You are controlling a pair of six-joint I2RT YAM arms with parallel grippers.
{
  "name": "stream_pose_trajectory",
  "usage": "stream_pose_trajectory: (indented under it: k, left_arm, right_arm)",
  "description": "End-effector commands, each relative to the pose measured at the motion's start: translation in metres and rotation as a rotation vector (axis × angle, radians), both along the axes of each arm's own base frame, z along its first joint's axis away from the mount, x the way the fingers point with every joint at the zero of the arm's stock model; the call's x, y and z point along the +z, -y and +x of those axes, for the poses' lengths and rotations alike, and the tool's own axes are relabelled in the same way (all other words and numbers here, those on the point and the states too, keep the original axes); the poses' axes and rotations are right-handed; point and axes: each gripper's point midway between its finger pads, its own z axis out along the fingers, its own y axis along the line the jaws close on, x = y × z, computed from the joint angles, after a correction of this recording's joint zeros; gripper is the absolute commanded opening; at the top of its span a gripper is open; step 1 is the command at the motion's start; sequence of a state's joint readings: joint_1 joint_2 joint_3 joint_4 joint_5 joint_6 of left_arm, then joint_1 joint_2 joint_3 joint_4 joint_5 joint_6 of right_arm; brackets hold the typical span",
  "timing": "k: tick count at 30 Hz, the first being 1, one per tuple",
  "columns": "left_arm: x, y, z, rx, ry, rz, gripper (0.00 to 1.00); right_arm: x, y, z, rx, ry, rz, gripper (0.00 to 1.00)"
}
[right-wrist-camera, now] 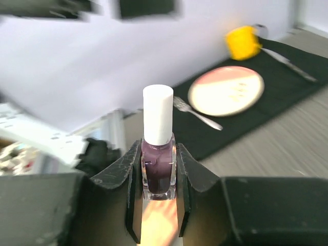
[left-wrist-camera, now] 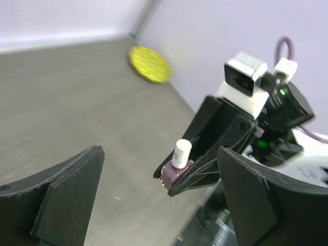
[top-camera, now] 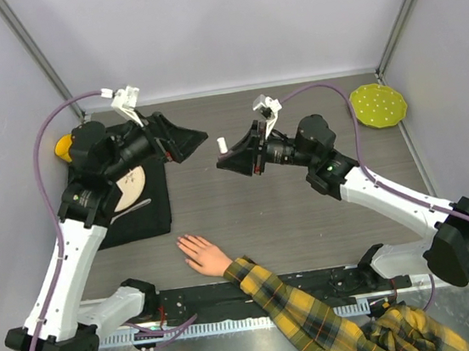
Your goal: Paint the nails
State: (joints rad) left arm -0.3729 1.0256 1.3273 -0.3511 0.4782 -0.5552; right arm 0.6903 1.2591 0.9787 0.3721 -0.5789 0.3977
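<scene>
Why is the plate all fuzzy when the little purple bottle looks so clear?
Right wrist view: the camera focuses up close, so the bottle in the right pincer is crisp, while the plate far behind blurs. Left wrist view: the yellow dish looks soft too. Top view: everything is evenly lit and sharp.

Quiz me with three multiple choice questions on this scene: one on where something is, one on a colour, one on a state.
1. Where is the yellow disc? A. far right corner of the table B. on the black mat C. beside the plate
2. What colour is the bottle cap? A. red B. white C. black
3. The left fingers are: A. shut on a fork B. shut on the bottle C. open
Answers: 1 A, the top view shows it at the far right edge; 2 B, the right wrist view shows it white; 3 C, a wide gap lies between them.
</scene>
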Motion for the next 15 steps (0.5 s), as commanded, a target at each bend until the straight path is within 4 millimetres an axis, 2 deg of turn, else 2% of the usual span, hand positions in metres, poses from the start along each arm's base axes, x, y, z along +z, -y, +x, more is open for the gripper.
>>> stream_pose_trajectory:
  k: [1,8,15]
  left_arm:
    - [0.012,0.029,-0.032,-0.299,0.009,-0.115,0.94]
    - [0.015,0.038,-0.036,-0.385,0.006,-0.171,0.75]
    - [0.009,0.046,-0.04,-0.462,-0.013,-0.161,0.62]
  right_arm:
    - [0.043,-0.003,-0.038,0.222,0.061,0.14,0.01]
    - [0.046,-0.006,-0.04,0.273,0.029,0.174,0.01]
    - [0.05,-0.007,-0.037,0.271,0.024,0.194,0.01]
